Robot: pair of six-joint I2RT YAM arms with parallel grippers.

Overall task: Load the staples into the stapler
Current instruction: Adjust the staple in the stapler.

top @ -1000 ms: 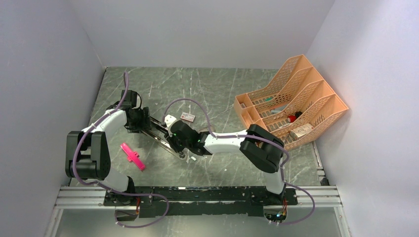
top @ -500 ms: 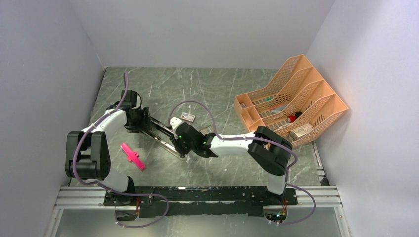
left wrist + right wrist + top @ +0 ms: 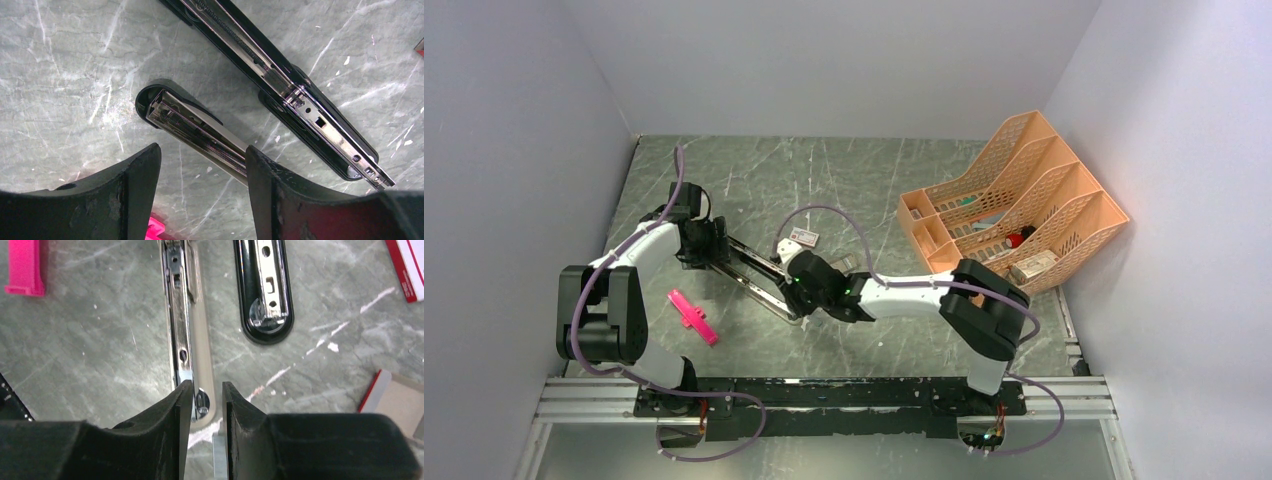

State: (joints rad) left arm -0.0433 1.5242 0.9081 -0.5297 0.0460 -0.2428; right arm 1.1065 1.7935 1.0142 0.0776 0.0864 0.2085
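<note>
– Gripper check: how does the right gripper [image 3: 207, 387] stand?
– Narrow, empty, above the staples [image 3: 219, 460], a thin silvery strip that shows in the gap against one finger. Its fingertips sit at the very tip of the chrome rail of the stapler [image 3: 300, 100].
– Was it there a second ago?
– No. Then it hung over the middle of the rail. Since then it has slid along to the end that points at the near edge of the worktop [image 3: 874, 180], and the right elbow has swung out toward the right edge.
– And the left gripper [image 3: 202, 150]?
– Wide, and unmoved. It is at the stapler's end nearest the left edge. Its fingers straddle a chrome-lined half, a little back from that half's black-capped tip. The metal runs up against one finger and stands clear of the other.
– Where does the stapler lie?
– Left of the worktop's middle, folded open flat, with its long halves slanting from the left side toward the near edge. It has not shifted.
– Anything else?
– The pink piece [image 3: 692, 317] lies as before, near the left edge, on the near side of the stapler. The small box [image 3: 804, 237] with the red-and-white label keeps its spot just beyond the right gripper. The peach file rack [image 3: 1024, 190] stands at the right edge.
</note>
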